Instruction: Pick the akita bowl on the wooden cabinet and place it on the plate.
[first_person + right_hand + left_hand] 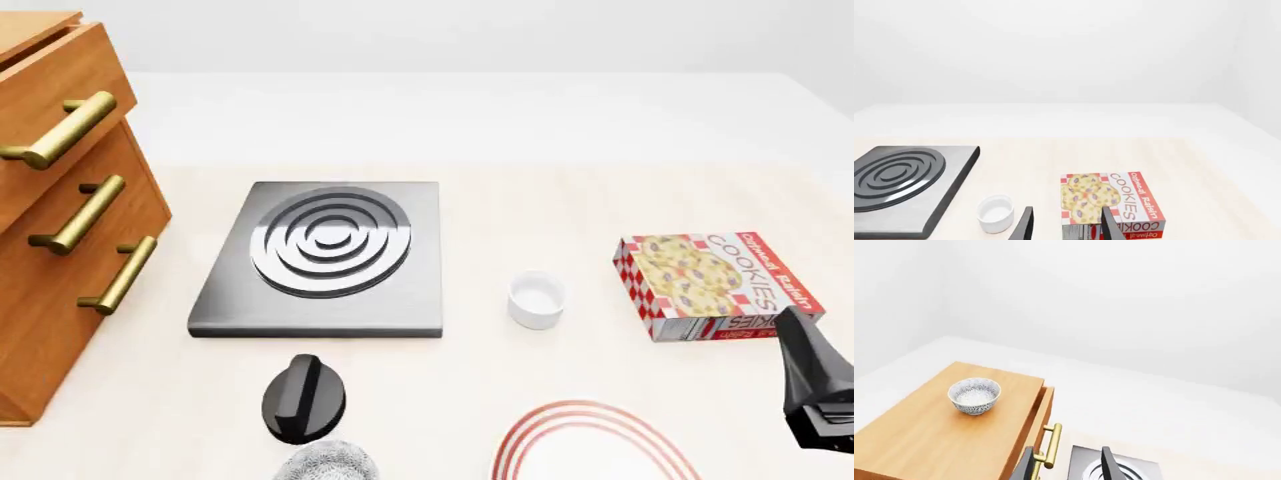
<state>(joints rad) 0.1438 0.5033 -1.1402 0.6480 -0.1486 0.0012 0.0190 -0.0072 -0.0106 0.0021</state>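
Note:
The akita bowl stands upright on top of the wooden cabinet, seen only in the left wrist view. My left gripper hovers open and empty, higher than the cabinet top and off its drawer side, well apart from the bowl. In the front view the cabinet fills the left edge and the plate, white with red rings, lies at the near edge, partly cut off. My right gripper is open and empty, near the cookie box; its dark body shows at the front view's right edge.
A grey stove slab with silver rings lies mid-table, its black knob in front. A small white cup and a cookie box sit to the right. A second patterned bowl peeks in at the near edge. The cabinet's top drawer sticks out slightly.

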